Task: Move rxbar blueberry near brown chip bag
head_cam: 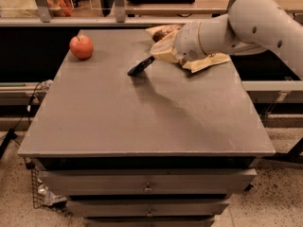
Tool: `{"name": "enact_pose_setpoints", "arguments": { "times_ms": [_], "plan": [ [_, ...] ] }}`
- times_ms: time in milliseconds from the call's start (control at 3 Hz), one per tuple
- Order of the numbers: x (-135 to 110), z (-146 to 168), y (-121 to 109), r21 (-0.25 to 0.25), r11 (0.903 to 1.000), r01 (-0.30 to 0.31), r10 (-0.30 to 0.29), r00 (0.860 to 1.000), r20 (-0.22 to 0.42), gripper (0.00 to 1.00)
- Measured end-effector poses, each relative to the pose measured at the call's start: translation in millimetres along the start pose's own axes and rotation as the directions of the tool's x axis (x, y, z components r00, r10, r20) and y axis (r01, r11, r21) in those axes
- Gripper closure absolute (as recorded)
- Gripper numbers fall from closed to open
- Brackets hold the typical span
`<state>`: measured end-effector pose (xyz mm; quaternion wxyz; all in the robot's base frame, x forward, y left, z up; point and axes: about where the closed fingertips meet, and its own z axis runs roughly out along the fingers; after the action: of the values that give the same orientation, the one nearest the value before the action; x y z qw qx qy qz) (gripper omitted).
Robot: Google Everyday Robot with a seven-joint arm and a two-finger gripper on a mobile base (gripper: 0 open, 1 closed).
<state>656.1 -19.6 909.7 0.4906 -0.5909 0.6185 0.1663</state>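
Gripper [153, 59] was clamped on the rxbar blueberry [138, 68], bar poking out left, with the brown chip bag [208, 61] just right of it.

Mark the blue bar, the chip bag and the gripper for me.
blue bar [140, 66]: camera view, middle of its dark wrapper.
chip bag [208, 61]: camera view, pale end below the arm.
gripper [155, 58]: camera view, tips gripping the bar, beside the bag.

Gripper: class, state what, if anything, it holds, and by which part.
The gripper, beside the chip bag, holds the snack bar by its right end; the rest juts left over the table.
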Motion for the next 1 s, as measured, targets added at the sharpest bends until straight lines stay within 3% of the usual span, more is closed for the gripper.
{"name": "enact_pose_setpoints", "arguments": {
  "times_ms": [333, 667, 1000],
  "plan": [
    [20, -41, -41, 0.062, 0.9981, 0.006, -0.003, 0.999, -0.041, 1.0],
    [38, -75, -63, 0.114, 0.9934, -0.012, 0.023, 0.996, -0.09, 0.85],
    [61, -102, -70, 0.146, 0.9881, -0.047, 0.067, 0.989, -0.132, 0.54]
  ]
}}
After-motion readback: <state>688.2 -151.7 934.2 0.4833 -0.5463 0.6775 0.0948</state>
